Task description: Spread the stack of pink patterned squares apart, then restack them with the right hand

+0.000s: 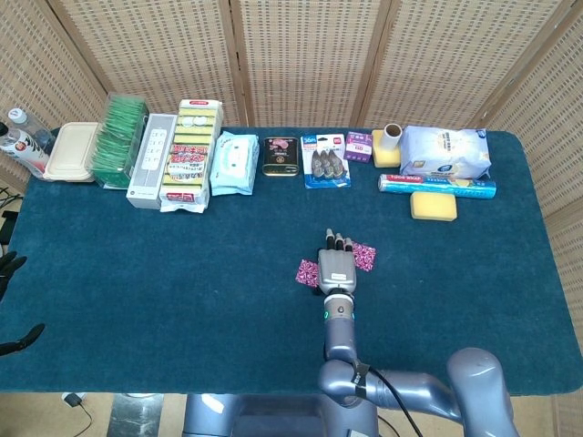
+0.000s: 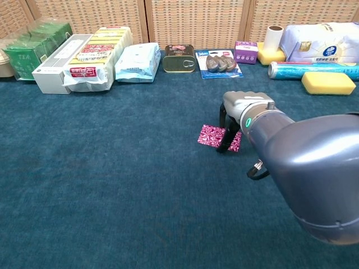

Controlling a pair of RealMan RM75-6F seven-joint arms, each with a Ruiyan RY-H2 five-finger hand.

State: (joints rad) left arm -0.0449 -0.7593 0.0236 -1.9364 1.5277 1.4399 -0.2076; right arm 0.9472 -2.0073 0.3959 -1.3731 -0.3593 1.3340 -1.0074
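The right hand (image 1: 336, 266) rested palm-down on the pink patterned squares (image 1: 307, 272) near the middle of the counter (image 1: 137, 273), toward its front edge. Its fingers (image 2: 229, 136) were apart and pressing down on the squares, gripping nothing. One square showed just left of the hand and another just right, so the spread ran side to side along the counter, directly beneath the palm. The left hand (image 1: 9, 264) showed only as dark fingertips off the counter's left edge, spread apart and holding nothing, so restacking fell to the right hand.
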